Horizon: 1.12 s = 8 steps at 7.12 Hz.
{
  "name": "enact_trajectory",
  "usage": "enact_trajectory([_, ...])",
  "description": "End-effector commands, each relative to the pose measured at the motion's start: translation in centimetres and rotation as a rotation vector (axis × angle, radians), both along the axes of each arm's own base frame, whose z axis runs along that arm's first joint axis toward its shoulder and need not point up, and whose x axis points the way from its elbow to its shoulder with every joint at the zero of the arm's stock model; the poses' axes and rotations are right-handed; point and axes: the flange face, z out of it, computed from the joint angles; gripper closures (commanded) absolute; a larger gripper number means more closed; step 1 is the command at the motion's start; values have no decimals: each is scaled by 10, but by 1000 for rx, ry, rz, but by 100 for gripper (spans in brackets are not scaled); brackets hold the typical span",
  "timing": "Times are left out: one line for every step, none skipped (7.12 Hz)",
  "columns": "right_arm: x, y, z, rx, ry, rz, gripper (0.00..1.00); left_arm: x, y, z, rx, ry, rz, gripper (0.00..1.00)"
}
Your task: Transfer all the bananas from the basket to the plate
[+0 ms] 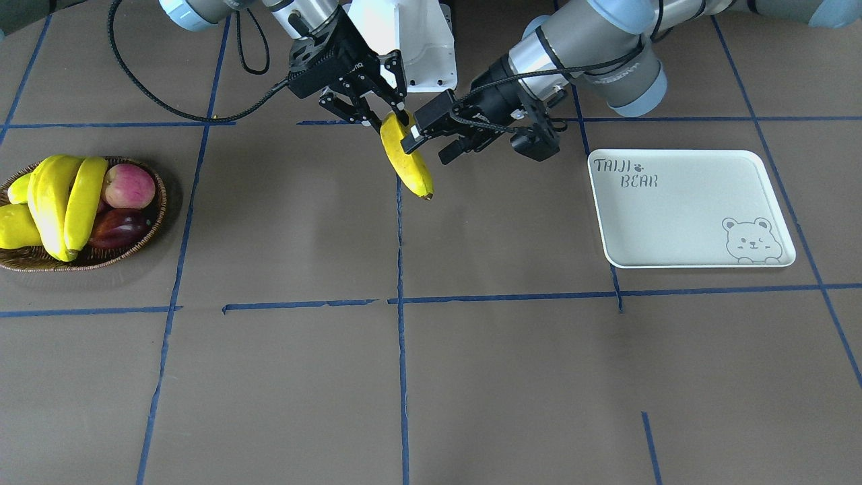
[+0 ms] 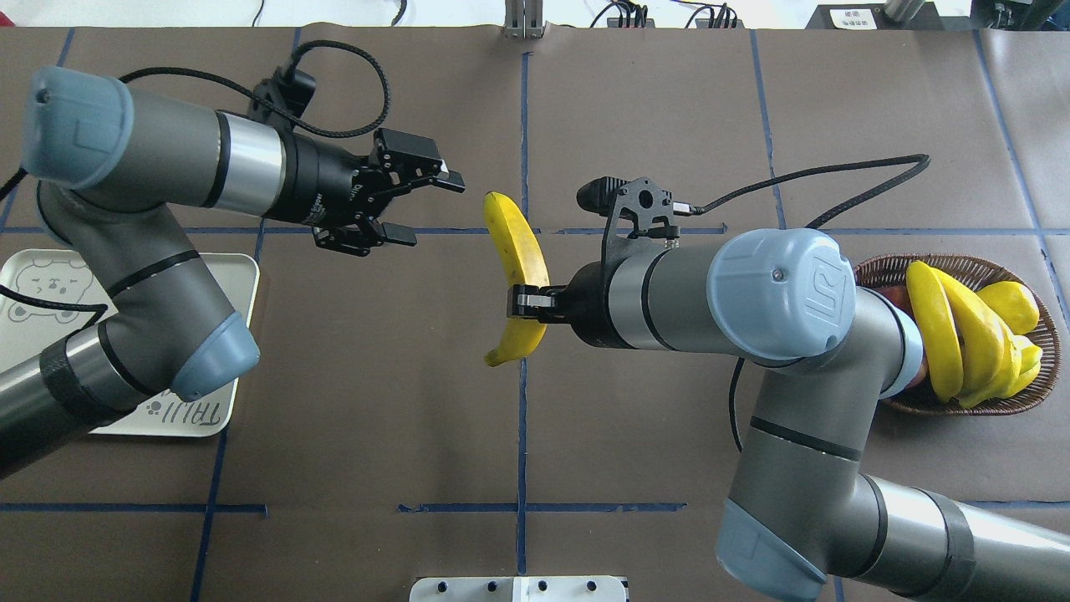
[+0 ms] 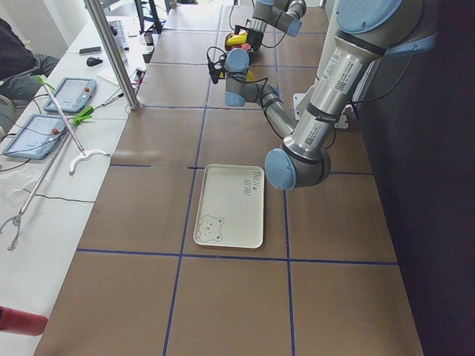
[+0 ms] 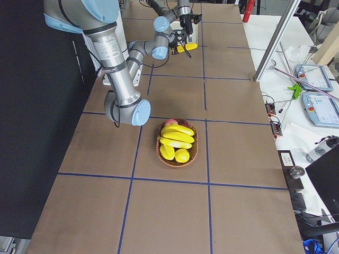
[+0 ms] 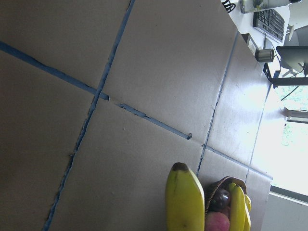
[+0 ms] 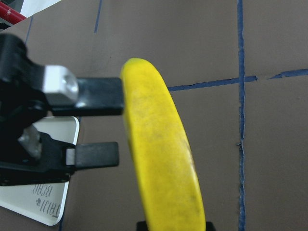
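Observation:
My right gripper (image 1: 394, 118) (image 2: 525, 303) is shut on one end of a long yellow banana (image 1: 406, 162) (image 2: 516, 251) and holds it above the table's middle. My left gripper (image 1: 431, 145) (image 2: 435, 209) is open, its fingers (image 6: 94, 155) next to the banana's free end (image 6: 144, 110); I cannot tell if they touch it. The banana's tip shows in the left wrist view (image 5: 184, 197). More bananas (image 1: 67, 202) (image 2: 953, 334) lie in the wicker basket (image 1: 135, 246) (image 2: 945, 408). The white plate (image 1: 680, 215) (image 2: 242, 280) holds nothing.
The basket also holds a red-pink apple (image 1: 128, 185), a dark purple fruit (image 1: 121, 229) and plump yellow-green fruits (image 1: 13, 225). The white robot base (image 1: 411, 40) stands at the table's back. Blue tape lines cross the brown table.

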Motion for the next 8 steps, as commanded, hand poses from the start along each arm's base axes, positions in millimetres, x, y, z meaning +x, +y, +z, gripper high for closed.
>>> enact_trajectory([-1,4,-2,6,-15,-9,99,24,11,-8,-2,5,-17,4])
enact_trajectory([-2,14,-6,12,-27,-25,98,24,10,-8,2,3,-18,4])
enact_trajectory([-3,17,-7,12,-29,-32,98,24,11,-8,0,5,-17,28])
enact_trajectory([-3,18,-5,12,-26,-34,98,22,11,-7,10,5,-17,86])
enact_trajectory([-3,18,-4,12,-24,-34,89,20,10,-6,14,2,-21,100])
enact_trajectory([-3,18,-4,12,-24,-34,16,16,6,-6,11,1,-28,100])
enact_trajectory([0,18,-8,14,-33,-32,0,14,5,-6,11,0,-30,100])
enact_trajectory([1,19,-7,6,-36,-30,0,14,5,-7,9,3,-30,100])
